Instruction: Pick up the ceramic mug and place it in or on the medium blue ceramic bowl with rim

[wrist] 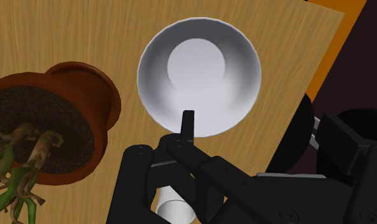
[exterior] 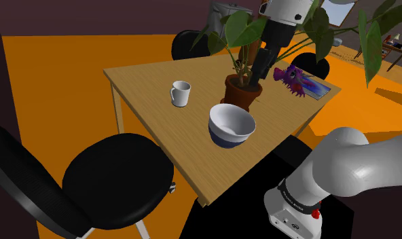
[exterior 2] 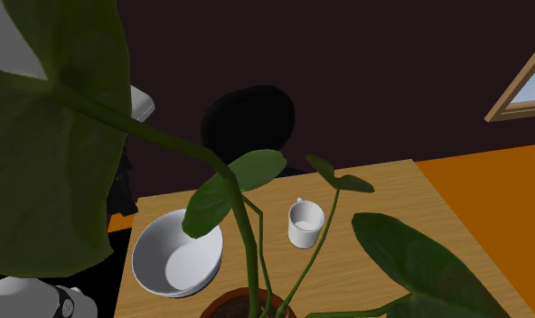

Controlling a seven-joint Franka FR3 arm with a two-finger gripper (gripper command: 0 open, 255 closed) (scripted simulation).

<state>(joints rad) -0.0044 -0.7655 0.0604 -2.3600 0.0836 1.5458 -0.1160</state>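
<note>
Bowl [exterior: 231,125]: white inside, blue outside; empty, on the table [exterior: 186,142] nearest the stand
Mug [exterior: 181,94]: white; upright, mouth up, handle toward the shoulder view's left; stands free, apart from the bowl
Plant pot [exterior: 243,92]: brown; just beyond the bowl
Gripper [exterior: 255,76]: hangs high on the shoulder camera's side of the plant, clear of the leaves; open or closed, cannot tell
Key relation: mug lies lower than the gripper, toward the shoulder view's left; its axis vertical; a sideways move, then a descent, seems needed
</note>
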